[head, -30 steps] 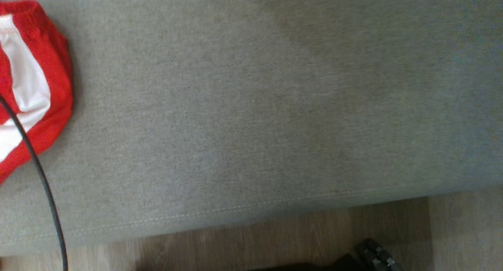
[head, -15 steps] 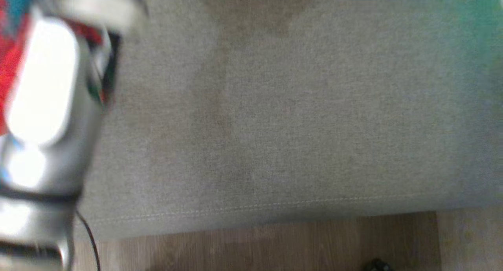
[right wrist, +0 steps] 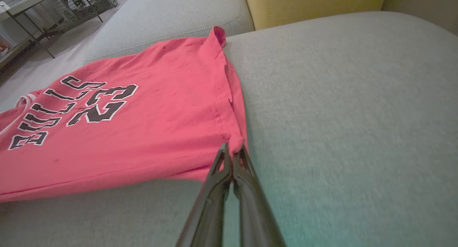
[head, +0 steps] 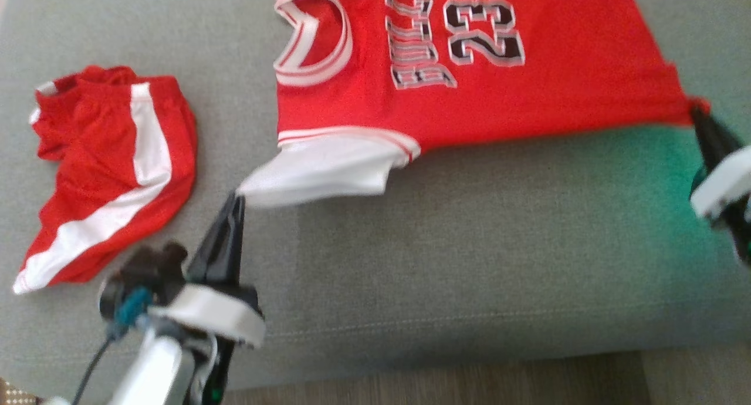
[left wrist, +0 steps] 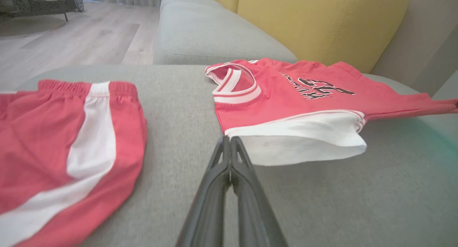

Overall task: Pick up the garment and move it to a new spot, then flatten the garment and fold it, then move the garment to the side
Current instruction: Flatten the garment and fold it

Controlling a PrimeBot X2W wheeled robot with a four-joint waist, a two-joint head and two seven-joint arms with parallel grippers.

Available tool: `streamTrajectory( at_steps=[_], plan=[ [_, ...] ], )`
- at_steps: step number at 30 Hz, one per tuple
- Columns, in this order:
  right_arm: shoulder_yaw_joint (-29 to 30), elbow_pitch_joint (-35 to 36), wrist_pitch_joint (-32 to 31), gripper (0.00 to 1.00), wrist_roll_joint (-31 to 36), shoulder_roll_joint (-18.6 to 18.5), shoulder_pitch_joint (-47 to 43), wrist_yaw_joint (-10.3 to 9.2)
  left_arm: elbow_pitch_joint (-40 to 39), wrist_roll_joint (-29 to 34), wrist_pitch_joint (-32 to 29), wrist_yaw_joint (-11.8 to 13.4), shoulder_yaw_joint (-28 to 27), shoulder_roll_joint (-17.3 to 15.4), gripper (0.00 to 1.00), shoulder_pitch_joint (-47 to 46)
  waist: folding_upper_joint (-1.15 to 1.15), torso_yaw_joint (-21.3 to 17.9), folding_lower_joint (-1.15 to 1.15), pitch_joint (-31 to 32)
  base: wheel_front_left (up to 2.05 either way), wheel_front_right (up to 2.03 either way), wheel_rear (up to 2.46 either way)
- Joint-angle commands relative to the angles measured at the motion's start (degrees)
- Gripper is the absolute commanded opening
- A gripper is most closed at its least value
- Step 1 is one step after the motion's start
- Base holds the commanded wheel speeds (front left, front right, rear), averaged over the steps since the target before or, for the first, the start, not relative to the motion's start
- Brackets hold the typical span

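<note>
A home living room: grey sofa (left wrist: 171, 96), yellow back cushions (left wrist: 315, 21), pale wood flooring (left wrist: 71, 35).

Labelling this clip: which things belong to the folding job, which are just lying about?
In the job: red number-23 basketball jersey with white trim; left gripper and right gripper, both clamped on it; grey fabric sofa seat.
Lying about: bunched red shorts with white stripes.

The left gripper (head: 236, 201) has dark tapered fingers (head: 222, 240) and a white collar (head: 205, 312). Behind that collar sit a pale forearm (head: 155, 370) and a black cable (head: 88, 371).
</note>
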State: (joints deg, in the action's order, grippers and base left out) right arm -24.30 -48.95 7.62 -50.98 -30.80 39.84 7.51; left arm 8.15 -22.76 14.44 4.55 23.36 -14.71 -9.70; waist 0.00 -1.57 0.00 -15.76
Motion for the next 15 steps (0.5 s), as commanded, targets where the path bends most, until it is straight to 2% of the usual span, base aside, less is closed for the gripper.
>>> streamTrajectory(
  at_steps=[1, 9, 13, 15],
  plan=[
    [0.17, 1.85, 0.2, 0.0, -0.55, -2.07, -2.69, -0.02, -2.77, -0.56, -0.21, 0.76, -2.51, -1.15, 0.0, 0.56, 0.0, 0.33, 0.0, 2.33, 0.0, 0.0, 0.0],
    [3.95, 7.25, -0.43, 0.0, -1.37, -3.15, -13.63, -0.02, -9.78, -3.51, -3.67, 3.89, -2.53, -1.14, 0.0, 11.2, 0.0, 0.22, 0.0, 6.45, 0.0, 0.0, 0.0],
    [7.47, 14.57, 0.7, 0.0, 1.25, -4.21, -15.09, -0.02, -17.0, -7.63, -4.58, 2.84, -5.02, -1.45, 0.0, 10.78, 0.0, -0.18, 0.0, 9.26, 0.0, 0.0, 0.0],
    [9.13, 18.72, -0.08, 0.0, 3.08, -5.39, -13.67, -0.02, -20.88, -8.71, -6.23, 2.02, -7.05, -3.21, 0.0, 7.15, 0.0, -0.18, 0.0, 10.5, 0.0, 0.0, 0.0]
  ],
)
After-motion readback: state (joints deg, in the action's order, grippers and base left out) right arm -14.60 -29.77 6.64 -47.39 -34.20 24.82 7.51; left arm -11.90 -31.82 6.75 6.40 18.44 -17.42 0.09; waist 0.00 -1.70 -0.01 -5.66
